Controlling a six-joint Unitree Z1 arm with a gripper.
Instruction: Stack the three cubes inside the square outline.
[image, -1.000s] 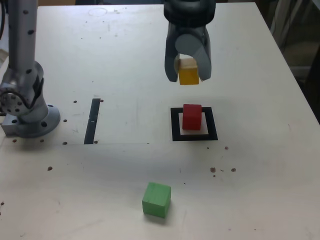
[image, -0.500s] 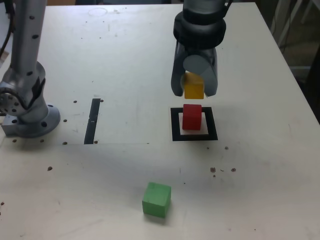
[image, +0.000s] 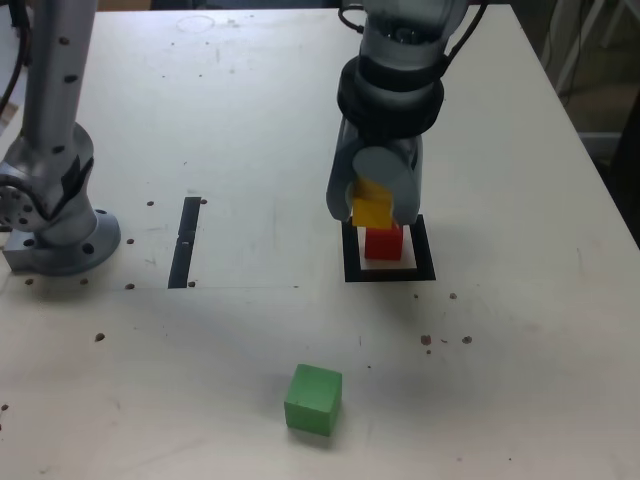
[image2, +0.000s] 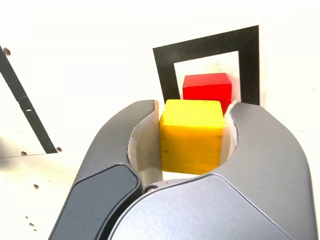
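Wrist view: your tool (image2: 192, 131) is gripping the yellow cube (image2: 191, 135) just above the red cube (image2: 207, 88) in the outline (image2: 165, 65); you're needing to centre, then lower.

Place: a robotics lab or test room.
Bench (image: 250, 120): plain white top, scuffed and speckled with small dark marks.
Arm base (image: 55, 225): grey metal, flanged, mounted on the bench.
Markings: black square outline (image: 389, 272) and black strip (image: 185, 242), both flat on the top.
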